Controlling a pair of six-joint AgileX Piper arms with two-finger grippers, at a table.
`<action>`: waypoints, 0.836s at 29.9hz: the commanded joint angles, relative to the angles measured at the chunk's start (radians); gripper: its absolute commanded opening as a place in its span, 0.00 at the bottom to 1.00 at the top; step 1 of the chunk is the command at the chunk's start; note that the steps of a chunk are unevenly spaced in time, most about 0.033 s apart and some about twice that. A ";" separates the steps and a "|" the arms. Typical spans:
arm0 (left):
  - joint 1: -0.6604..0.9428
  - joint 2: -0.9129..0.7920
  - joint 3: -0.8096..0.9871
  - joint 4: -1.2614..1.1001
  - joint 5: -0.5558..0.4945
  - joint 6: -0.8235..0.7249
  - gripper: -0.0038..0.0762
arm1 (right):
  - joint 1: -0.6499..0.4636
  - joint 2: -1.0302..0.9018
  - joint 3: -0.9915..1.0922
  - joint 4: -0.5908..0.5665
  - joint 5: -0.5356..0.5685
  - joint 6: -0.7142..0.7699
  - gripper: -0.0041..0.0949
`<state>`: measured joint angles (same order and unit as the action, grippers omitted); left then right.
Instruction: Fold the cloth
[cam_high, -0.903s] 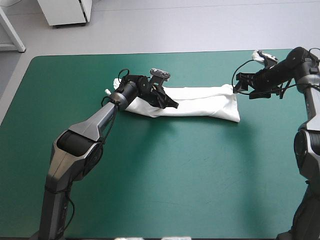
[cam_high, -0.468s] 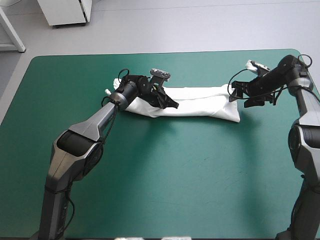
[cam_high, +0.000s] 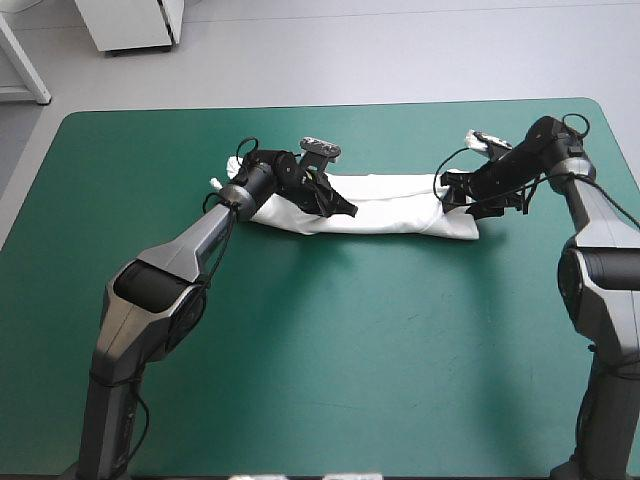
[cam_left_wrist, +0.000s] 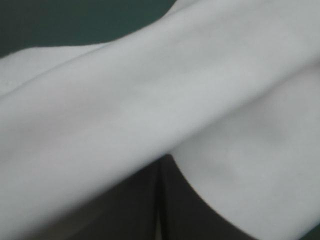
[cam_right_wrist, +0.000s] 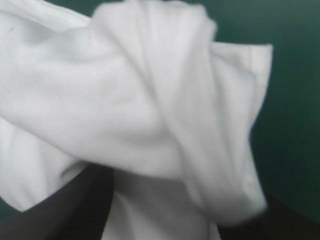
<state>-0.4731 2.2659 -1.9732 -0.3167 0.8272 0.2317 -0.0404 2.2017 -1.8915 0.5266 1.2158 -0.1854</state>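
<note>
T-shirt (cam_high: 400, 205) lies as a long, narrow white band across the far half of the table (cam_high: 300, 350), running from left to right on the teal-green cover.

The left gripper (cam_high: 340, 207) sits on the band's left part. In its wrist view the black fingers meet in one arch with white fabric draped against them, so it is shut and resting on the T-shirt, not gripping it.

The right gripper (cam_high: 460, 195) is at the band's right end. Its fingers stand apart toward the bottom corners of its wrist view, with the bunched end of the fabric between them, so it is open and not yet holding anything.

The step in hand appears to be taking hold of the right end so the band can be folded across its length. To do that well, the right fingers should go low enough to catch every layer at that end, not only the top fold, and should close fully before any lift. The left gripper should stay pressed on the fabric so the band does not slide or open up.

No container shows in any view.
</note>
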 joint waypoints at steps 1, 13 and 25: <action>-0.007 -0.050 -0.020 -0.033 0.020 -0.004 0.04 | 0.048 -0.015 -0.014 0.032 0.022 -0.001 0.49; -0.007 -0.050 -0.020 -0.031 0.022 0.000 0.04 | 0.077 -0.035 -0.059 -0.032 0.032 0.028 0.03; -0.007 -0.050 -0.020 -0.031 0.022 0.000 0.04 | 0.077 -0.179 -0.211 0.096 0.032 0.047 0.03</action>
<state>-0.4731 2.2659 -1.9732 -0.3185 0.8292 0.2362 0.0371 2.1134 -2.0592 0.5296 1.2318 -0.1352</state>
